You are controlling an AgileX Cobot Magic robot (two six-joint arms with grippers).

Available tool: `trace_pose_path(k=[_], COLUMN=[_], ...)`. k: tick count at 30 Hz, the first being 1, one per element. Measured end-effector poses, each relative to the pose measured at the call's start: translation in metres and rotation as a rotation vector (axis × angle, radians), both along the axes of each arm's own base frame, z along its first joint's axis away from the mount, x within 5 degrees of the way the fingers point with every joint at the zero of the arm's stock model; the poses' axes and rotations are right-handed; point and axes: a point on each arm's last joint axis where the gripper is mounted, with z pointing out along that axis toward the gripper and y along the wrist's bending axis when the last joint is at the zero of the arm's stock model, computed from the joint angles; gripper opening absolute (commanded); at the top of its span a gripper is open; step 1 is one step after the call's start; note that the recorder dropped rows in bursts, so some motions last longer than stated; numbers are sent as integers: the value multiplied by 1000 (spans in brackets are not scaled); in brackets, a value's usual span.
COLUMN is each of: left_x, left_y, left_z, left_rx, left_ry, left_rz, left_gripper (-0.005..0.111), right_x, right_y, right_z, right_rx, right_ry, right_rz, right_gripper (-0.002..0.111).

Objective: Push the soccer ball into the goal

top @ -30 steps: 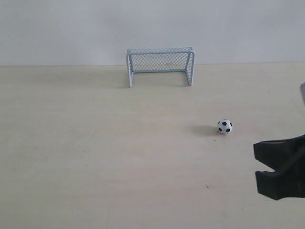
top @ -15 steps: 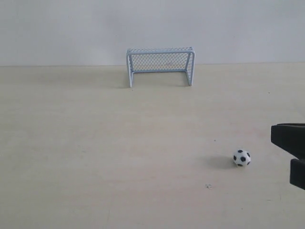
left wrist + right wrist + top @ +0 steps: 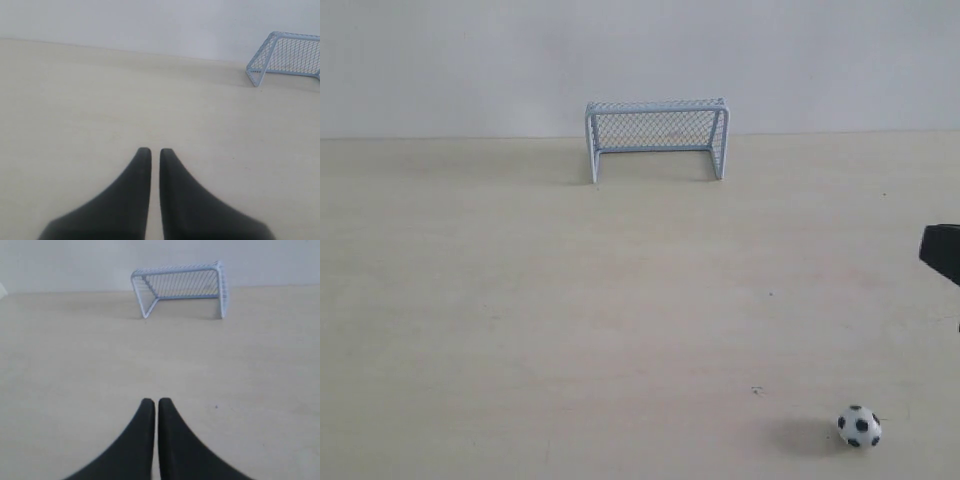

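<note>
The soccer ball [image 3: 859,426], white with black patches, lies near the front right of the table, far from the goal. The pale blue goal [image 3: 656,136] stands at the back against the wall, mouth facing the front; it also shows in the left wrist view [image 3: 287,59] and the right wrist view [image 3: 180,287]. My right gripper [image 3: 156,401] is shut with nothing between its fingers; only a black tip [image 3: 942,254] of it shows at the right edge, above and right of the ball. My left gripper [image 3: 152,150] is shut and empty, out of the exterior view.
A pale wooden tabletop [image 3: 520,300] runs back to a white wall [image 3: 470,60]. A small dark speck [image 3: 757,391] marks the surface left of the ball.
The ball has rolled toward the front right, away from the goal. The right gripper has drawn back to the right until only a tip remains in the exterior view.
</note>
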Motion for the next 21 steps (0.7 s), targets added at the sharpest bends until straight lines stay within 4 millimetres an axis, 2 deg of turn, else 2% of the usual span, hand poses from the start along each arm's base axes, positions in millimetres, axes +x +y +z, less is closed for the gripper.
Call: trace_pose_path(k=[3,7,13,21], left_x=[0,0,0,0], left_y=[0,0,0,0], left_z=[0,0,0,0], left_rx=[0,0,0,0], left_ry=[0,0,0,0], left_rz=[0,0,0,0], left_gripper=[6,6,6,6], right_x=[-3,-13,-24,-32], right_y=[-14,-31,-41,-49], right_z=[-15,-43,-75,-66], right_rx=[27,42,81,162], right_ry=[-35,-56,-113,-242], right_rz=[-80,-191,-272,-361], right_gripper=[0,0,0,0])
